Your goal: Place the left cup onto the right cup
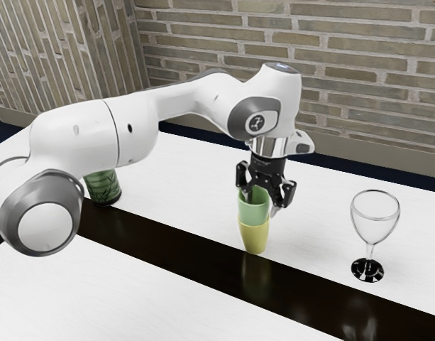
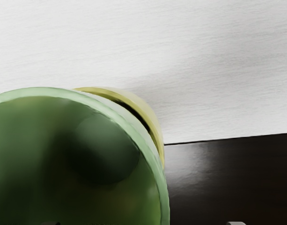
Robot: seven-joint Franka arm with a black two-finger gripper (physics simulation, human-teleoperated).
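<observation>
A light green cup sits nested upright inside a yellow-green cup, which stands at the edge of the table's dark stripe near the middle. My gripper hangs straight down over the green cup's rim and is open. One finger reaches down at the cup's mouth. The other finger stands outside the wall on the exterior view's right, apart from it. In the wrist view the green cup lies close under my hand, and the yellow cup's rim peeks out around it.
An empty wine glass stands to the exterior view's right of the stacked cups. A dark green patterned cup sits at the left, partly behind my arm. The white table carries a dark stripe. A brick wall lies behind.
</observation>
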